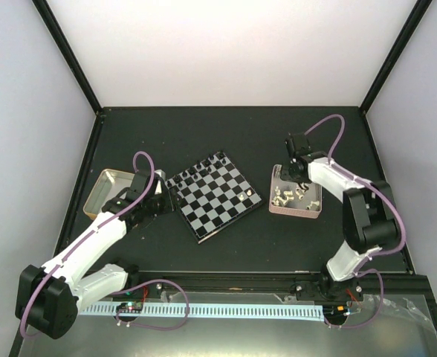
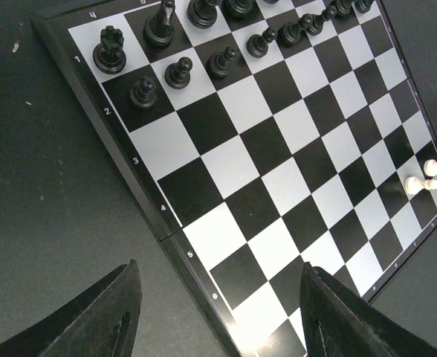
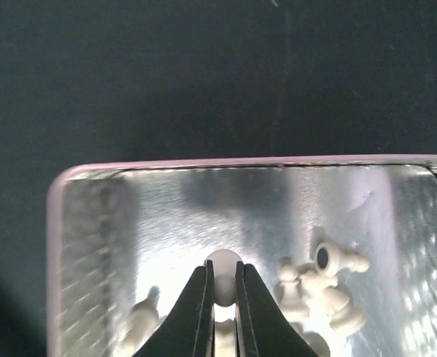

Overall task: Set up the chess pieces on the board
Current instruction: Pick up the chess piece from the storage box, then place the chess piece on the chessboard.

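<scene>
Left gripper (image 2: 220, 269), wide open and empty, hangs over the left rim of the board (image 1: 217, 202) at mid-worktop. Black pieces (image 2: 180, 71) line the board's far-left side; two white pawns (image 2: 421, 183) stand near its right corner. Toward the right edge, right gripper (image 3: 222, 269) pinches a white piece (image 3: 224, 257) inside the tray (image 3: 56, 223).
</scene>
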